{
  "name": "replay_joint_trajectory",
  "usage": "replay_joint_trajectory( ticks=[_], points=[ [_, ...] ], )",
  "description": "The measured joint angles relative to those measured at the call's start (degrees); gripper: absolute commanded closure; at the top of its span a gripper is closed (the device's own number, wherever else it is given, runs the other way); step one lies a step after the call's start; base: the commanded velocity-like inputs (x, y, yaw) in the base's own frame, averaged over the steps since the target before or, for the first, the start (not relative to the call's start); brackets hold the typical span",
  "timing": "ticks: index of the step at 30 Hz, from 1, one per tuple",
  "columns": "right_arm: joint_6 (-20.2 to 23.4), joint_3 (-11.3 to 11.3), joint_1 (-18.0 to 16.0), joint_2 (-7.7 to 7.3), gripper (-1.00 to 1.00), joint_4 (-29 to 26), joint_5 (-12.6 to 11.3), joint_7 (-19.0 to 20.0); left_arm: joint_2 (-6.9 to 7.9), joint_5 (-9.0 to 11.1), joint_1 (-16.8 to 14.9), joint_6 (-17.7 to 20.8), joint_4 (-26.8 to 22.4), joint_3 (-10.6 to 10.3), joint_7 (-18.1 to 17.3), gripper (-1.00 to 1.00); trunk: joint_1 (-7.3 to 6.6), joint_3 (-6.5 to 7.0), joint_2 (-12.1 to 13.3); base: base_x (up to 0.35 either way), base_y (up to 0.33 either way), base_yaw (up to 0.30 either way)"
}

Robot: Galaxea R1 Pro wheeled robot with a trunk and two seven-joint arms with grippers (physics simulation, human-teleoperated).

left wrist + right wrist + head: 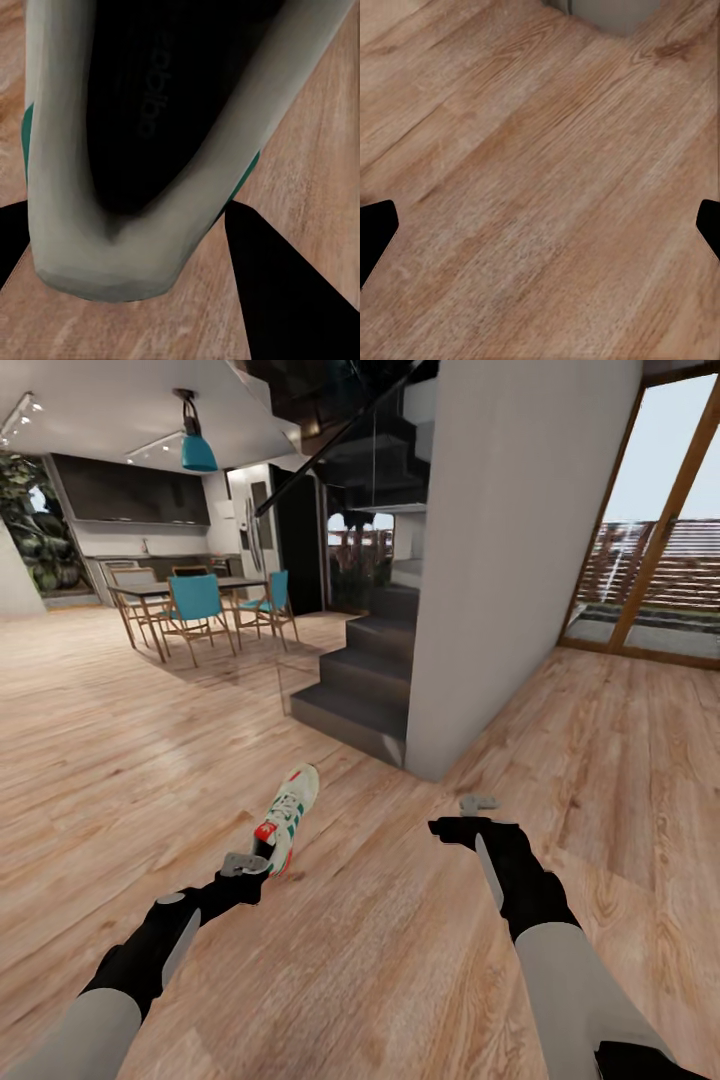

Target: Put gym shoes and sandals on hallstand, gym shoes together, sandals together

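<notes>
Two black-and-grey arms reached forward from the bottom of the head view over the corridor floor [120,760], warm brown wood planking. At about 7 o'clock from the frame's centre, the left claw [245,863] sat at the red-orange heel of a gym shoe [287,816], a white lace-up sneaker with green side stripes, whose toe pointed away toward 12 o'clock. In the left wrist view the shoe's pale collar [112,255] and dark opening sat between the two dark fingers [292,292], which stood on either side of the heel; whether they gripped it could not be told. At about 5 o'clock from centre, the right claw [478,803] hung over bare planks, well apart from the shoe; the right wrist view showed its fingers [375,236] spread wide at the frame's edges with nothing between them. Beyond the shoe rose a dark staircase [360,670] beside a grey wall [510,560]. At 10 o'clock stood a dining worktop [180,588] with teal chairs [196,605].
</notes>
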Motion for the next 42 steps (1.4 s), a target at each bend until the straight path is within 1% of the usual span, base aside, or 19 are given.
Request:
replay_joint_trajectory(
  ticks=[2,6,16,28,42],
  points=[
    [0.0,0.0,0.0,0.0,-1.0,0.0,0.0,0.0,0.01,0.0,0.0,0.0,0.0,0.0,0.0,1.0,-0.05,0.63,0.0,0.0,0.0,0.0],
    [0.0,0.0,0.0,0.0,-1.0,0.0,0.0,0.0,0.01,-0.1,0.0,0.0,0.0,0.0,0.0,1.0,-0.05,1.02,0.0,0.0,0.0,0.0],
    [0.0,0.0,0.0,0.01,-1.0,0.0,0.0,0.0,-0.04,-0.1,0.0,0.0,0.0,0.0,0.0,1.0,-0.04,1.3,0.0,-0.005,-0.023,0.021],
    [0.0,0.0,0.0,0.02,-1.0,0.0,0.1,-0.1,-0.4,-0.1,0.0,0.0,0.0,-0.1,-0.1,1.0,-0.03,1.31,0.0,-0.086,-0.257,0.274],
    [0.0,0.0,0.0,0.02,-1.0,0.0,0.0,-0.1,-0.51,-0.1,0.0,-0.1,0.1,-0.1,-0.1,1.0,-0.03,1.31,0.0,-0.156,-0.273,0.298]
  ],
)
